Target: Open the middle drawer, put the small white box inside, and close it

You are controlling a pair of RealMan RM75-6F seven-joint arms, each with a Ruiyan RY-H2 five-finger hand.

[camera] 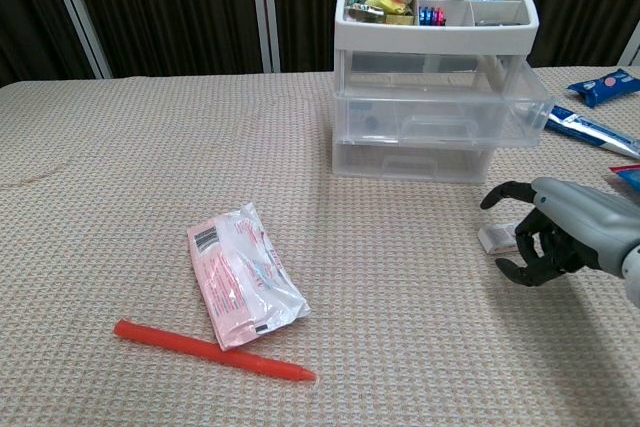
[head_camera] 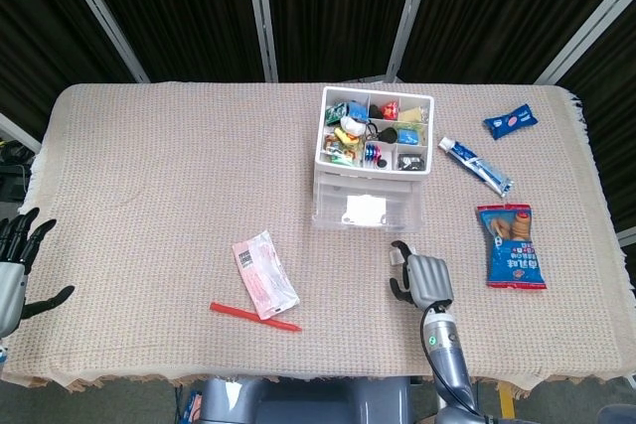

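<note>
Reaching over the small white box point(camera: 497, 238), the right hand point(camera: 545, 230) has its dark fingers point(camera: 524, 244) curled down around it but not visibly clamped; the box lies flat on the woven tablecloth point(head_camera: 149, 176), only its left end showing in the chest view, so I judge the hand open and the grasp not yet made. In the head view the box is partly hidden under that hand, at about 5 o'clock from the clear drawer unit point(head_camera: 368, 196), just in front of it. The middle drawer point(camera: 440, 107) stands pulled out already. The main risk is that a thin, flat box gives the fingers little to catch: closing too high could skate over it or push it along the cloth, and fingertips could snag the weave. A loose pinch could also drop it short of the drawer. The left hand point(head_camera: 12, 265) rests at the table's 8 o'clock edge, fingers spread, holding nothing.
</note>
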